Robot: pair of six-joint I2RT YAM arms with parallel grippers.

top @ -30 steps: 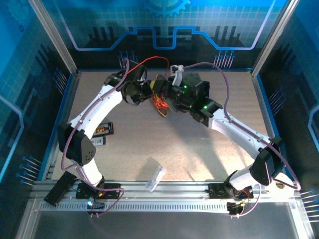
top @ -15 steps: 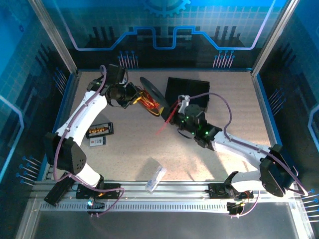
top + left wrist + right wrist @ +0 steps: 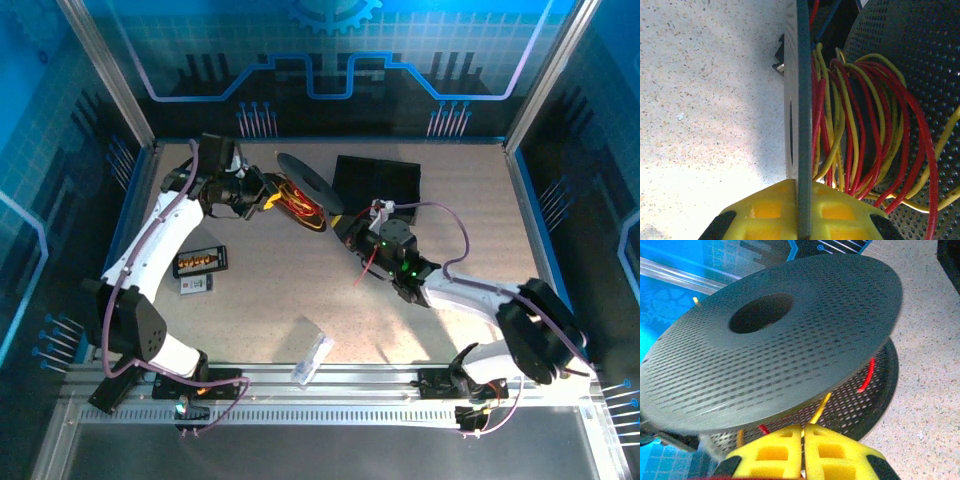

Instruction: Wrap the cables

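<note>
left gripper (image 3: pixel 802 216) is clamping the thin flange edge of the spool (image 3: pixel 799 100) between its yellow pads, holding it on edge over the table (image 3: pixel 705 100). right gripper (image 3: pixel 803 452) is sitting pressed shut. a yellow strand is rising from its seam to the spool core, so it is looking pinched on the cables (image 3: pixel 860 135).

the cables are lying mostly wound on the spool, in slack, crossing red and yellow turns. from above the spool is sitting at about 11 o'clock from table centre, with the right gripper at its 4 o'clock. a red tail (image 3: pixel 368 262) is dangling toward 6 o'clock.

risks:
- slack turns are likely slipping over the flange if tension is dropping.
- the edge-only grip may be letting the spool twist or slide out.
- the thin strand may be pulling free of the pads.
- the red tail may be snagging on the black box (image 3: pixel 378 180) at the spool's 3 o'clock.

writing: no brand or letters are reading. the small pack (image 3: pixel 200 261) at 8 o'clock is showing orange marks too small to read.
</note>
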